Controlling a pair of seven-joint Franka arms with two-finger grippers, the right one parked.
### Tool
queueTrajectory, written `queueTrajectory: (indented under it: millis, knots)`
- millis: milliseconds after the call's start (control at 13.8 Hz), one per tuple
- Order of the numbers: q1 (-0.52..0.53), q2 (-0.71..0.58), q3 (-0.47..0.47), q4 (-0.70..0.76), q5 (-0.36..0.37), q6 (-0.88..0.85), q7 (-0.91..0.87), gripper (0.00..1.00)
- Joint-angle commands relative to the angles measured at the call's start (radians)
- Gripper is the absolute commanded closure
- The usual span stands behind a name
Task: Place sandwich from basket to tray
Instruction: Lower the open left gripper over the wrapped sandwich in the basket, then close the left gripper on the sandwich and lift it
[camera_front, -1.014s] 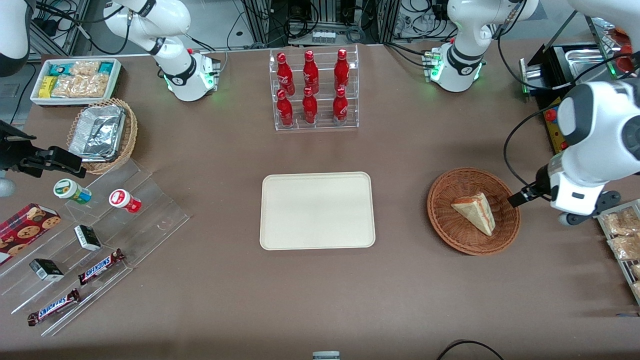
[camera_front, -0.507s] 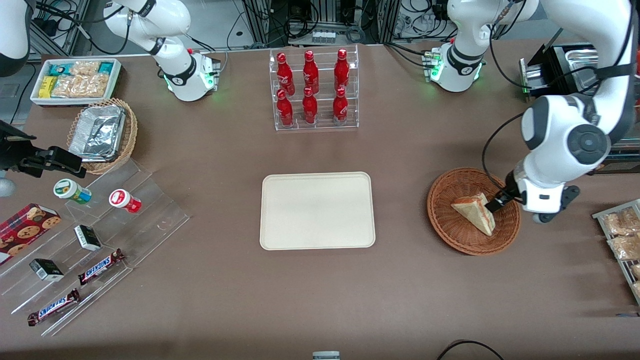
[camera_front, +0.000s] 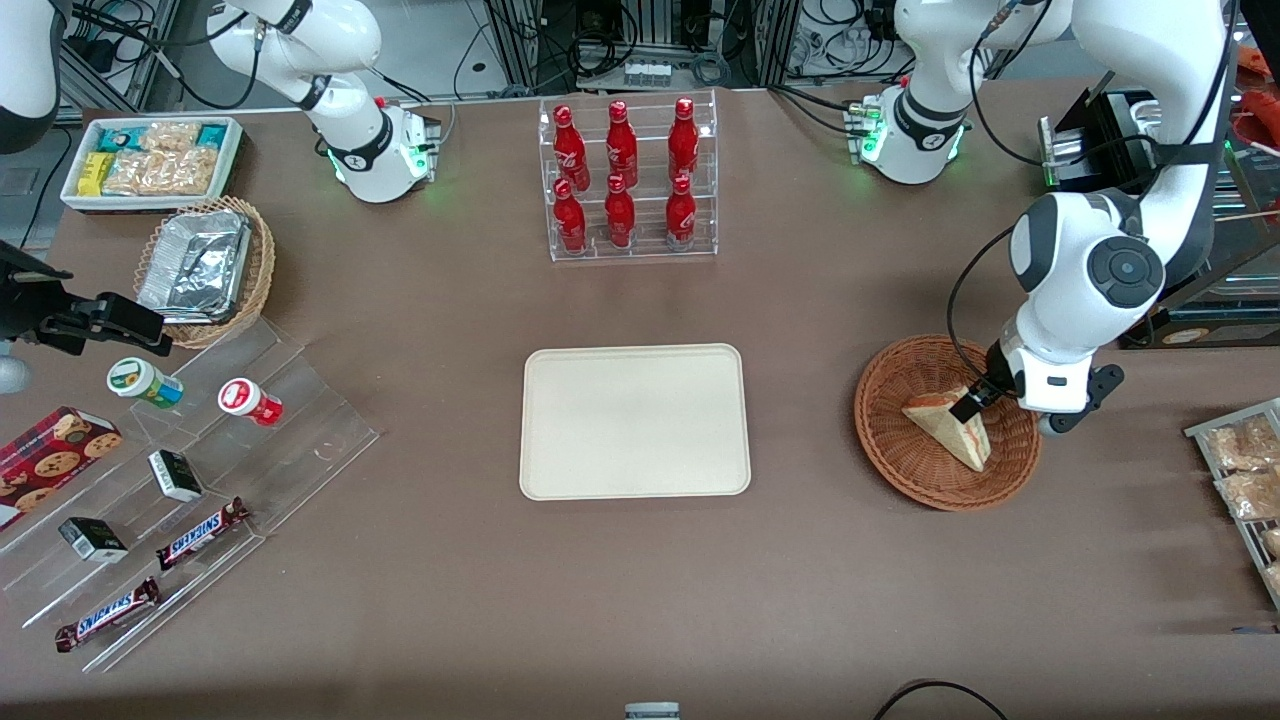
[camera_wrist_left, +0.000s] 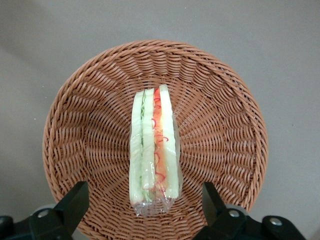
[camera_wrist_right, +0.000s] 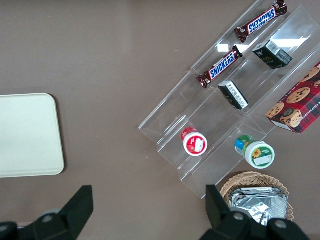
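Gripper (camera_wrist_left: 142, 210) is spread wide, holding nothing, poised above the basket (camera_front: 890, 455) with one finger (camera_wrist_left: 72, 205) on each side of the sandwich (camera_wrist_left: 154, 152). In the front view the gripper (camera_front: 975, 400) sits over the basket's middle, toward the working arm's end of the surface.

Sandwich (camera_front: 950, 428) lies in the middle of the basket, filling edge up, long axis running between the fingers. Not yet grasped. Tray (camera_front: 634, 421) is bare, well apart toward the parked arm's end.

Step in hand, my read: descend and close.
- Line-up looks good: fingers would close across the bread faces, not the ends. Keep that yaw.
- Centre along the wedge before dropping; the near end looks close to the fingers, so shift toward its thick middle.
- Go deep enough to get bread, not just wrap. Stop short of the wicker.
- Close gently: soft bread squashes, clear wrap is slippery.
- Lift straight up past the basket rim before moving toward the tray.
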Motion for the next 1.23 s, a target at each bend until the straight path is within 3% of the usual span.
queueTrajectory:
  millis: [0,1159]
  knots:
    - [-0.005,0.005,0.003,-0.015,-0.009,0.035,-0.029,0.0]
    - [-0.046,0.127,0.006,-0.015,0.008,0.133,-0.111,0.03]
